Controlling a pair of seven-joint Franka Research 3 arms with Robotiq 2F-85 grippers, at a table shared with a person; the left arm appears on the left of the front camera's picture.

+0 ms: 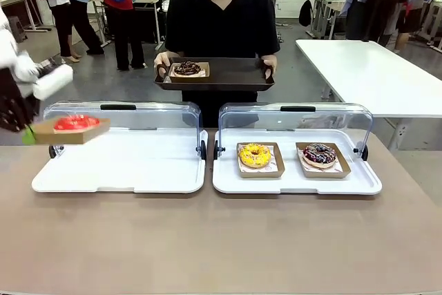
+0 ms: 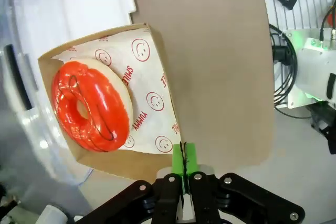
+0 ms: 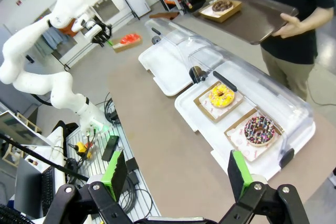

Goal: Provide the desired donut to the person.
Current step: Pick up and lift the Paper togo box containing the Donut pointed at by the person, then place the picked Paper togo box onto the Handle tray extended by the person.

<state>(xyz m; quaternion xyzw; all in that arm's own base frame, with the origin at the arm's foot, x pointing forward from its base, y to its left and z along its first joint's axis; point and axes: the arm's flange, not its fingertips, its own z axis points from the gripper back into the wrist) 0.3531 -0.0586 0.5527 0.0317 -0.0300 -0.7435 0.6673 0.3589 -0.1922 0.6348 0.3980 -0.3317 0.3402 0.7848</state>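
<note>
My left gripper (image 1: 29, 135) (image 2: 184, 161) is shut on the edge of a small cardboard tray (image 1: 72, 134) (image 2: 118, 162) and holds it in the air over the left end of the table. A red-glazed donut (image 1: 76, 122) (image 2: 92, 106) lies on its printed paper. From the right wrist view, that donut (image 3: 127, 39) hangs far off at the left arm's gripper (image 3: 105, 38). The person (image 1: 221, 18) (image 3: 294, 3) stands across the table holding a dark serving tray (image 1: 235, 75) (image 3: 257, 19) with a chocolate donut (image 1: 187, 68) (image 3: 221, 6). My right gripper (image 3: 177, 169) is open, high above the near table edge.
The left white display tray (image 1: 117, 170) is bare, its clear lid (image 1: 124, 119) raised. The right white tray (image 1: 297, 183) holds a yellow donut (image 1: 255, 155) (image 3: 221, 95) and a dark sprinkled donut (image 1: 319, 154) (image 3: 259, 129). A white table (image 1: 373, 67) stands at the back right.
</note>
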